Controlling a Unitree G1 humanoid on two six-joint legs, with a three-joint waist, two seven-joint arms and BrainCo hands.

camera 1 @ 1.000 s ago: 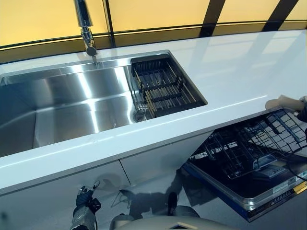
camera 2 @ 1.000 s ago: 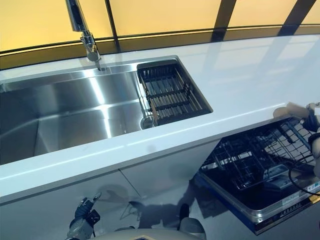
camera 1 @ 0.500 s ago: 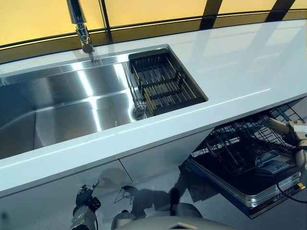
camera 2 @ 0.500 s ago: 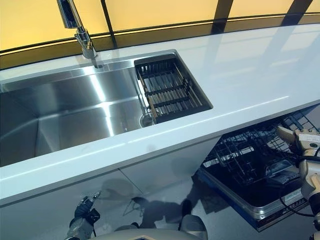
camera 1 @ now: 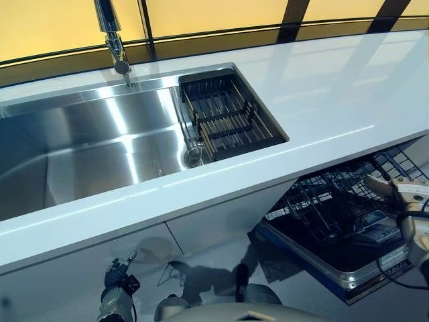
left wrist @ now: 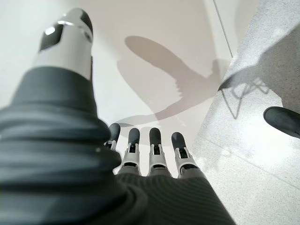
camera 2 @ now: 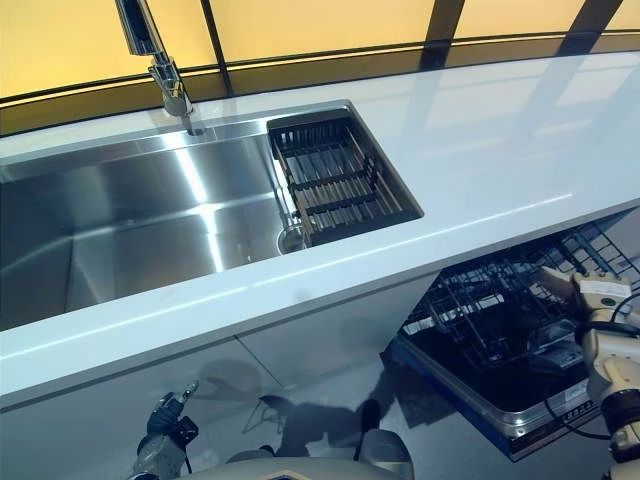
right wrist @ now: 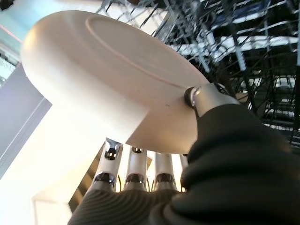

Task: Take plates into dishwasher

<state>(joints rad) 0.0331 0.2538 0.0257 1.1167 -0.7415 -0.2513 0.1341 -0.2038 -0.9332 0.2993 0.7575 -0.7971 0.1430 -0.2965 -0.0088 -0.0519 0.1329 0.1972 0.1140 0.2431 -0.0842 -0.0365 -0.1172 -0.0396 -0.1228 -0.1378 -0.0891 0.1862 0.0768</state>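
My right hand (right wrist: 208,96) is shut on a cream plate (right wrist: 108,79), thumb on its underside and fingers on top. In the eye views the plate (camera 1: 377,186) shows as a pale edge jutting from that hand (camera 1: 410,194), below the counter's edge and over the right part of the dishwasher's black wire rack (camera 1: 328,208). The rack is pulled out over the open dishwasher door (camera 1: 348,272); I see no plates in it. My left hand (camera 1: 118,280) hangs low by the white cabinet front, fingers (left wrist: 154,140) straight, holding nothing.
A white counter (camera 1: 322,94) runs across, with a steel sink (camera 1: 87,147), a tap (camera 1: 110,30) and a black drainer basket (camera 1: 228,117) set in the sink's right end. White cabinet doors (camera 1: 221,225) stand left of the dishwasher.
My right hand has brought the plate down from the counter's edge to below it, over the rack, and a little leftward. The left hand has stayed put.
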